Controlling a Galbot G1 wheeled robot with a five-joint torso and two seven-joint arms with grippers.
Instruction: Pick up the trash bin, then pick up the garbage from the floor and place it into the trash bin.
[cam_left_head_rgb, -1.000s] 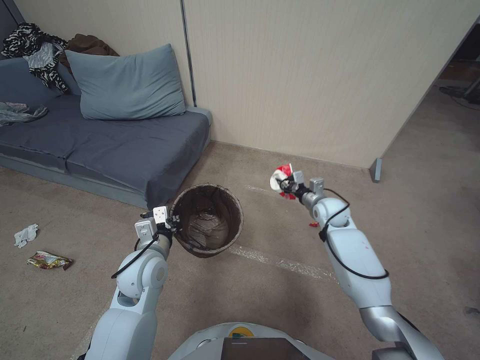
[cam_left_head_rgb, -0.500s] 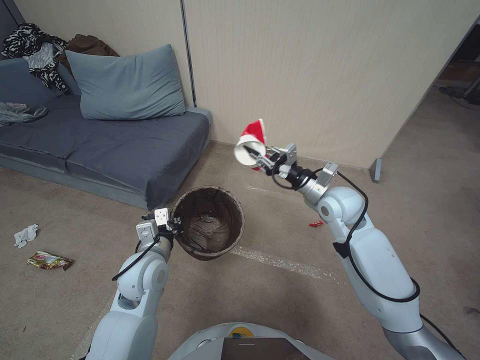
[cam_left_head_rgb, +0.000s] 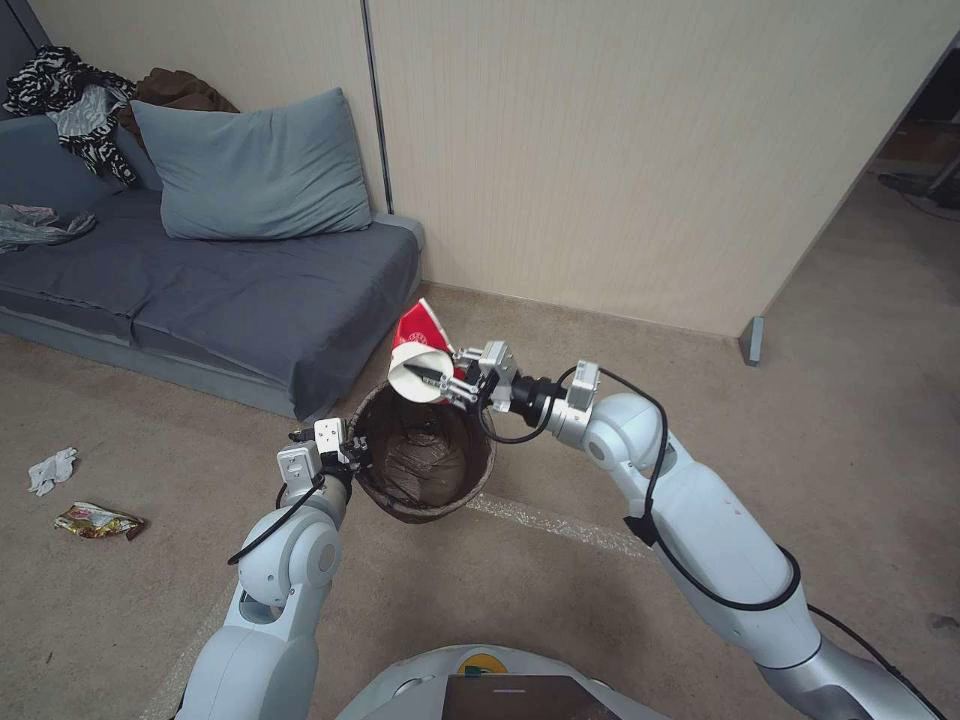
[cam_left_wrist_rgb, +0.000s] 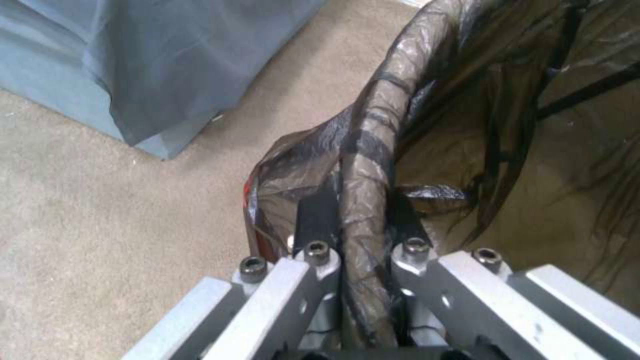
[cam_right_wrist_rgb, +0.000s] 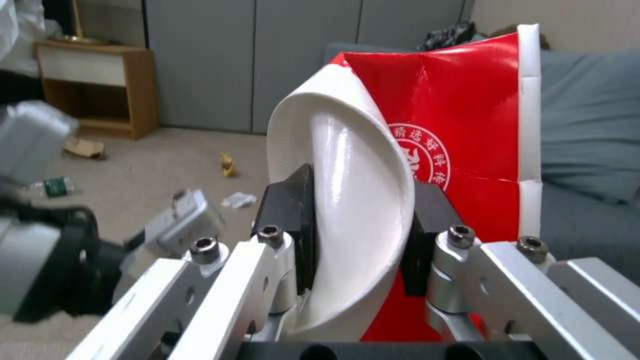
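Right gripper has swung the cup, pinched at its wall, over the bin; left gripper clamps the rim. Release probably due.

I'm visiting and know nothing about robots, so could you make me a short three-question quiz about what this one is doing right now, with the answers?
1. True or false: the left gripper is shut on the bag-covered rim of the trash bin.
2. What is the right gripper pinching? A) a green-labelled bottle B) a red-and-white paper cup C) a crumpled tissue
3. Fill in: in the head view, the paper cup hangs over the far ____ of the trash bin.

Key
1. True; one finger sits on each side of the rim.
2. B; the pads squeeze the cup's white wall.
3. rim. The yellow wrapper and white tissue lie on the carpet by the sofa.
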